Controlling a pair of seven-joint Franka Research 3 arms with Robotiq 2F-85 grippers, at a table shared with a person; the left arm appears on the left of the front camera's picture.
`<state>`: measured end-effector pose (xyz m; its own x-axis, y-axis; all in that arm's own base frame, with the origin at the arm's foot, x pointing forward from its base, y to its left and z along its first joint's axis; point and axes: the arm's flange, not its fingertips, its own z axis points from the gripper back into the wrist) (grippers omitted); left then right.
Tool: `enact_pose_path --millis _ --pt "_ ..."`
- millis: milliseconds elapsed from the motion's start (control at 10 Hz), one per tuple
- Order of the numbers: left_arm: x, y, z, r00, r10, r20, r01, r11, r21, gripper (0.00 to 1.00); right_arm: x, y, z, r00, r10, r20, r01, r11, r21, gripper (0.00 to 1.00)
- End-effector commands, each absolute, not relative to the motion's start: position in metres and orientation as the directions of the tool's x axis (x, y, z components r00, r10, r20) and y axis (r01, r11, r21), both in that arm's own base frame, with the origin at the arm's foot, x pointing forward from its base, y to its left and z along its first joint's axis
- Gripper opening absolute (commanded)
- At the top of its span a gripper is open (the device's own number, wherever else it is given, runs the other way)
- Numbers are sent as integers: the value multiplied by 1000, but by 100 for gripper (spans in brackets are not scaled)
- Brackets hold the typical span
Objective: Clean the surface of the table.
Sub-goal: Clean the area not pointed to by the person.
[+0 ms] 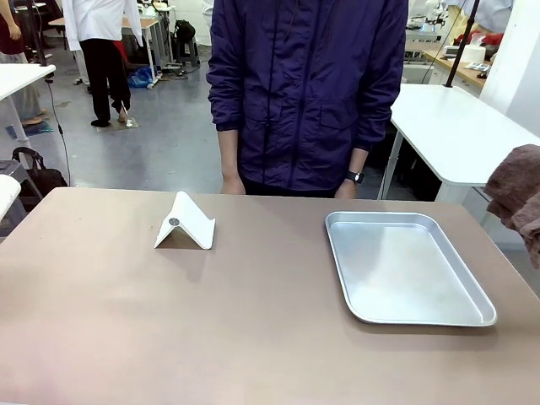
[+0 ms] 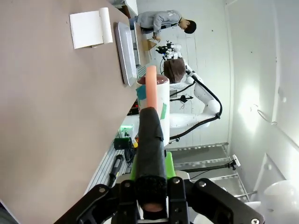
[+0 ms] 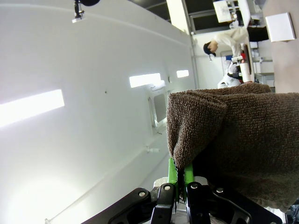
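The taupe-brown table (image 1: 169, 329) spreads wide in the front view and runs along the left of the left wrist view (image 2: 42, 121). My left gripper (image 2: 150, 161) is shut on a black rod with a salmon-pink tip (image 2: 150, 126), off the table's edge. A white cylinder with a teal label (image 2: 161, 109) stands right behind the rod; whether the two are joined I cannot tell. My right gripper (image 3: 181, 170) is shut on a brown towel (image 3: 233, 135), which hangs at the right edge of the front view (image 1: 516, 196), beside the table.
A silver metal tray (image 1: 405, 268) lies on the table's right half. A white folded stand (image 1: 184, 224) sits left of centre. A person in a dark purple jacket (image 1: 308, 93) stands at the far edge, hands down. White-topped tables stand behind.
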<state>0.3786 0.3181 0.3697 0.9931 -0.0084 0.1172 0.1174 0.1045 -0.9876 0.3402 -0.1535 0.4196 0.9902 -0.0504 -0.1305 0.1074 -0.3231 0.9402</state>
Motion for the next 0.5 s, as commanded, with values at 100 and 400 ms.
enact_pose_path --millis 100,400 --pt "380 315 373 994 -3 111 111 40 -993 22 340 -154 423 991 -56 -122 97 -327 940 6" --pt "380 315 373 994 -3 111 111 40 -993 22 340 -154 423 991 -56 -122 97 -327 940 6"
